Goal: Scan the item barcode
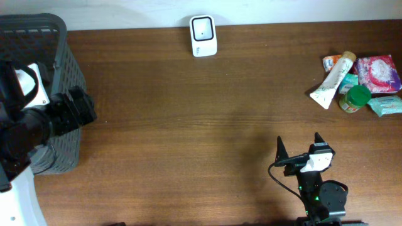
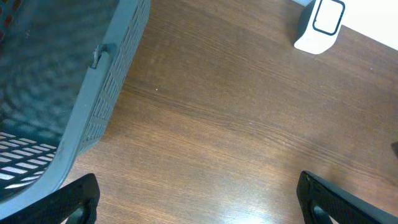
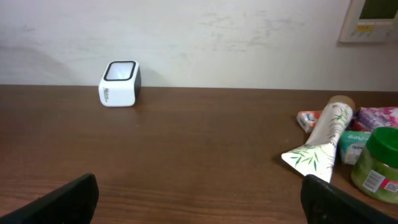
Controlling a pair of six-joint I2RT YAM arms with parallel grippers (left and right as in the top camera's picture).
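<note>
A white barcode scanner (image 1: 203, 36) stands at the table's back edge; it also shows as the scanner (image 2: 320, 25) in the left wrist view and the scanner (image 3: 119, 83) in the right wrist view. The items lie in a heap at the right: a white leaf-printed tube (image 1: 333, 80) (image 3: 320, 141), a green-lidded jar (image 1: 355, 98) (image 3: 378, 165), a pink packet (image 1: 379, 73) and a teal packet (image 1: 384, 105). My right gripper (image 1: 299, 140) (image 3: 199, 196) is open and empty near the front edge, short of the heap. My left gripper (image 1: 88, 108) (image 2: 199, 199) is open and empty beside the basket.
A grey mesh basket (image 1: 50, 63) (image 2: 74, 93) stands at the far left, with the left arm over its front part. A small red-orange packet (image 1: 329, 61) lies behind the tube. Bare wooden tabletop (image 1: 201, 125) stretches between the scanner and both grippers.
</note>
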